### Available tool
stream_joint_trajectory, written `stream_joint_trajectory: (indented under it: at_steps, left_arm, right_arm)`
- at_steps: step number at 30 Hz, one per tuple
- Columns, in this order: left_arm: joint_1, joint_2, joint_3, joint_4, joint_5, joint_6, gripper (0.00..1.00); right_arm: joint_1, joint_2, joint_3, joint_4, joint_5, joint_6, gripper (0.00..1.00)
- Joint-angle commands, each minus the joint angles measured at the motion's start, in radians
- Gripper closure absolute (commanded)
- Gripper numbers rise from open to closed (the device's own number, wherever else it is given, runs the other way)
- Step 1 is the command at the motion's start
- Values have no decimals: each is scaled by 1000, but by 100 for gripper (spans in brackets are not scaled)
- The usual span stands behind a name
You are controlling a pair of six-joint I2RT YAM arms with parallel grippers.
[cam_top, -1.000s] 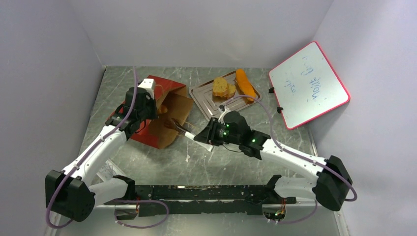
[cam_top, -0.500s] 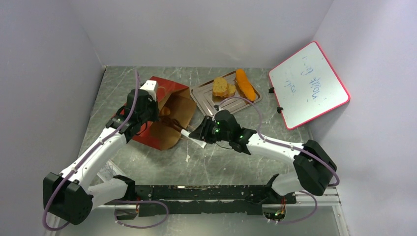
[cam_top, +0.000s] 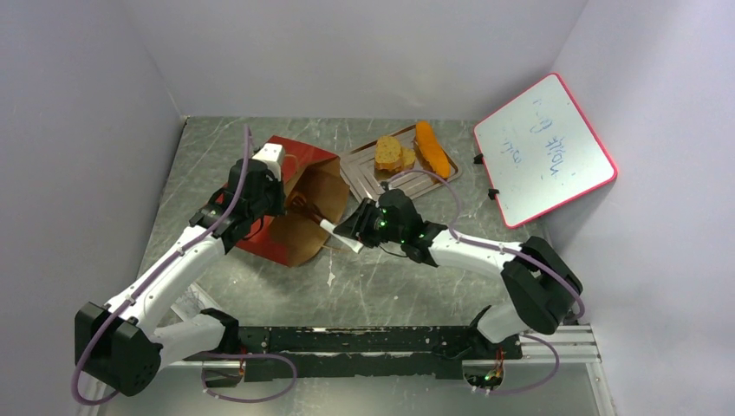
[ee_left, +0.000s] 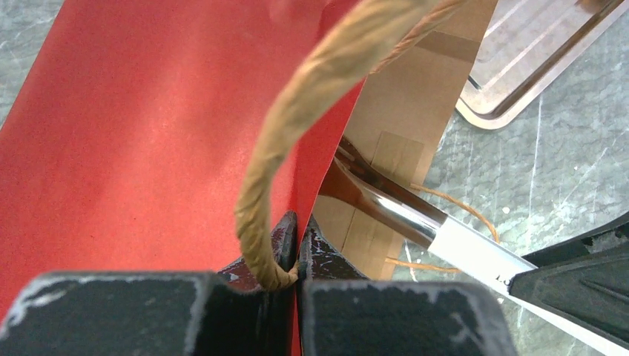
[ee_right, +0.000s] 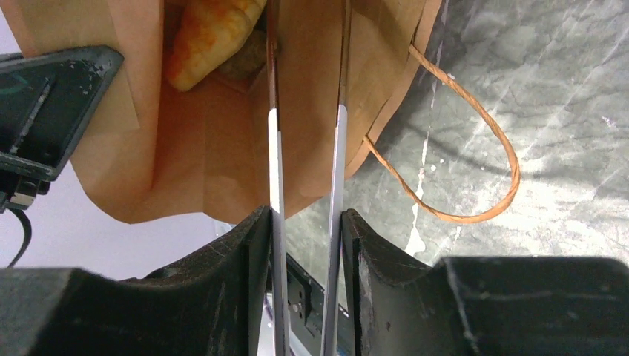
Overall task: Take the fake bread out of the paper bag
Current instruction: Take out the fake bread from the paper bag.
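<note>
The paper bag (cam_top: 295, 227), red outside and brown inside, lies on its side with its mouth toward the right. My left gripper (ee_left: 298, 237) is shut on the bag's upper rim (ee_left: 148, 133) beside a cord handle (ee_left: 297, 104), holding the mouth up. My right gripper (ee_right: 305, 222) holds metal tongs (ee_right: 272, 148) with white handles, whose two arms reach into the bag's mouth (ee_right: 193, 148). Deep inside lies a golden ridged piece of fake bread (ee_right: 208, 33), just left of the tong tips. A speckled slice (cam_top: 392, 154) and a long loaf (cam_top: 432, 149) rest on the grey tray (cam_top: 364, 178).
A red-framed whiteboard (cam_top: 544, 147) leans against the right wall. The bag's lower cord handle (ee_right: 475, 148) loops out on the marbled tabletop. A crumpled white paper (cam_top: 189, 302) lies near the left arm's base.
My right arm has pushed left and away, driving the tongs further into the bag. My left gripper has shifted slightly right with the rim.
</note>
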Motion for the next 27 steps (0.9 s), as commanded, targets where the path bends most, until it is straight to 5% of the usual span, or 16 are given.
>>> stream_joint_trajectory:
  at_steps: [1,27]
  left_arm:
    - [-14,-15,21,0,-8,-8,93]
    - [-55,-28,79,-55,-5,-5,93]
  right_arm:
    - [-17,13,24,74,-3,25,59]
    - [-61,149,-148,446,-105,108,58]
